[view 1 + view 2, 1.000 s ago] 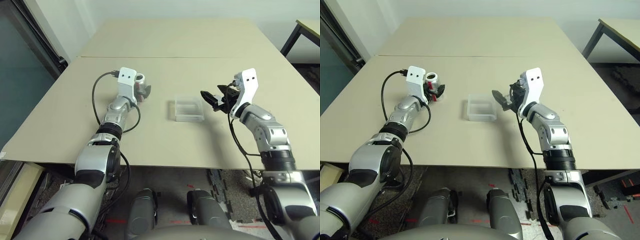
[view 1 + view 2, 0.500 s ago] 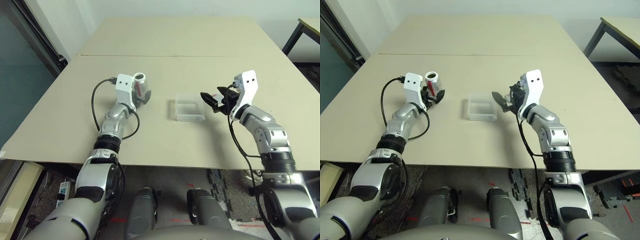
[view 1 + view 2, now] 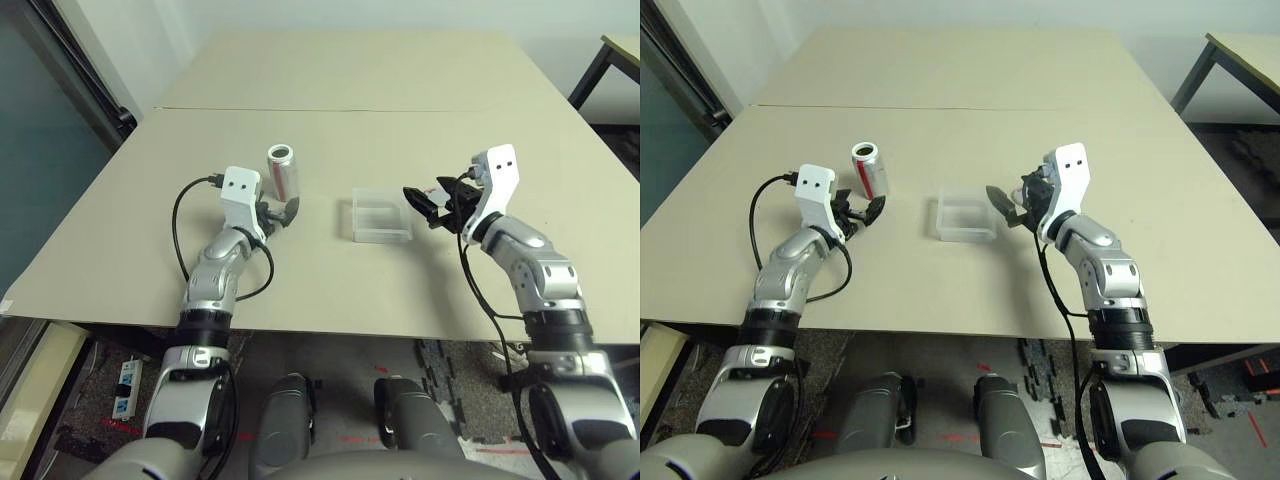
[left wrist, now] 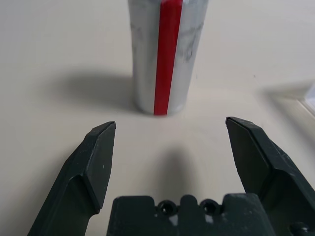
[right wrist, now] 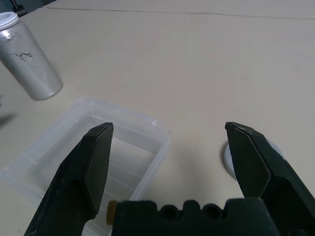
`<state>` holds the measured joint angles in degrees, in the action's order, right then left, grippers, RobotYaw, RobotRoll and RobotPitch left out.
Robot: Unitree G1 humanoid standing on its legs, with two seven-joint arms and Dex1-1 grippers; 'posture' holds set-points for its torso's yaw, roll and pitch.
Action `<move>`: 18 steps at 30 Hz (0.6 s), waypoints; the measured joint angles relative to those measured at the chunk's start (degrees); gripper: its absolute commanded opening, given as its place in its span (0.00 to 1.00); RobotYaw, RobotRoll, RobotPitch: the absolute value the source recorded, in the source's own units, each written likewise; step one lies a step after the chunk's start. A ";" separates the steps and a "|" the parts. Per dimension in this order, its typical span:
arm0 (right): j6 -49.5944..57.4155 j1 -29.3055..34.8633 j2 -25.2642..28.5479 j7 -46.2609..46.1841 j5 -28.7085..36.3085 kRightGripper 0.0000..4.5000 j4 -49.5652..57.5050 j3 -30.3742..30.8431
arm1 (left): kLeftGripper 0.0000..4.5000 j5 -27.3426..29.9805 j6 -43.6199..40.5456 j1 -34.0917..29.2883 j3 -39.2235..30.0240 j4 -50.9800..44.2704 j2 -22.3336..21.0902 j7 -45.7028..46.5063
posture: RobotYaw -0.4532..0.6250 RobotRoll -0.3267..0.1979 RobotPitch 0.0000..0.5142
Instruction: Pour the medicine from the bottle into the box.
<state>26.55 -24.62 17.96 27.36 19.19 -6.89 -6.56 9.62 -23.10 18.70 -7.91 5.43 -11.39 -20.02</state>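
The bottle (image 3: pixel 283 172), silvery with a red stripe down its side, stands upright on the table left of the box. My left gripper (image 3: pixel 280 212) is open just short of it on the near side; in the left wrist view the bottle (image 4: pixel 167 54) stands free beyond the spread fingers (image 4: pixel 98 157). The box (image 3: pixel 381 217), a clear shallow tray, lies mid-table. My right gripper (image 3: pixel 420 205) hovers open at its right edge. In the right wrist view the box (image 5: pixel 123 128) lies under the left finger, and a small tan bit (image 5: pixel 112 205) shows at its near end.
A flat pale round cap (image 5: pixel 227 158) lies on the table beside the box, partly behind my right finger. The tan table (image 3: pixel 350 90) stretches far back, with a seam across it. A second table's edge shows at the far right.
My left gripper, which had the bottle between its fingers, has drawn back toward me. The bottle now stands free and upright. The right arm has barely moved.
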 measured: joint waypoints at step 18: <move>-2.90 4.68 8.99 -12.32 1.40 1.00 -3.13 -19.53 | 1.00 8.96 -3.28 -3.57 -15.75 -3.52 -13.19 1.23 | 0.52 0.62 0.19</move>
<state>23.65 -19.94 26.96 15.04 20.58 -10.02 -26.09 18.58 -26.39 15.12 -23.67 1.91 -24.57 -18.79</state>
